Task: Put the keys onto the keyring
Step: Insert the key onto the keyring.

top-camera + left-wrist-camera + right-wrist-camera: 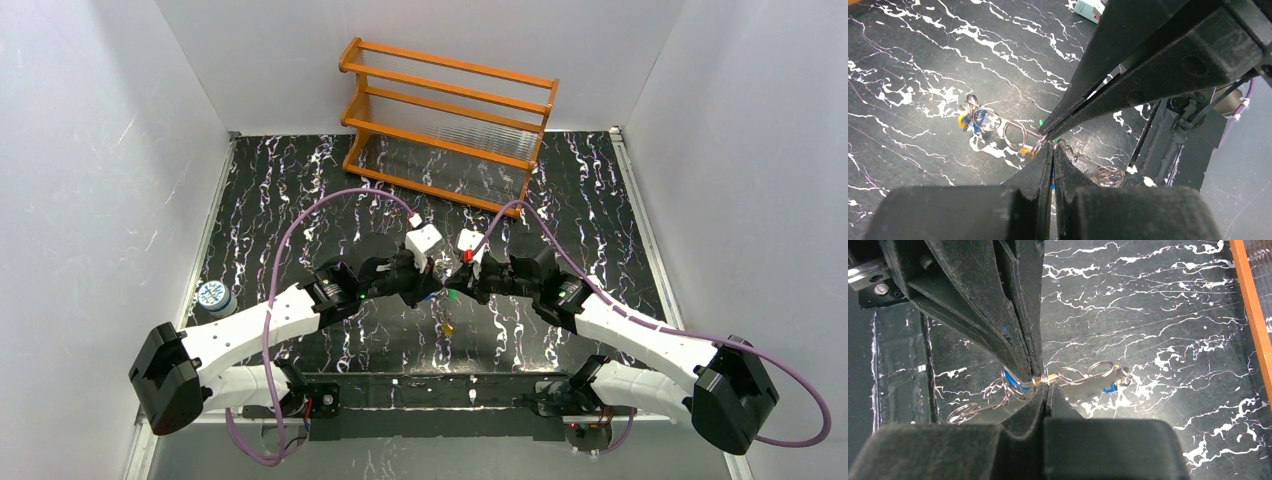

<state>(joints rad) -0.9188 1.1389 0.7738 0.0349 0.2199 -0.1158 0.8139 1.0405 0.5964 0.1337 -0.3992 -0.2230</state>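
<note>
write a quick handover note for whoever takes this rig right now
Grippers: left gripper shut; right gripper shut, tip to tip with it over a string of wire rings mid-table. What the left one pinches is too small to tell; the right one pinches the thin wire of the keyring.
Things: keys with yellow and blue heads lie next to the keyring; an orange piece hangs from the held wire rings, nearer the arm bases.
Done: no threaded key can be confirmed.
Left: probably threading.

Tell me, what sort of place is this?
Probably a robotics lab test booth: white walls box in a marbled table, a left arm and right arm are bolted at its near edge, and a wooden rack stands at the back.
</note>
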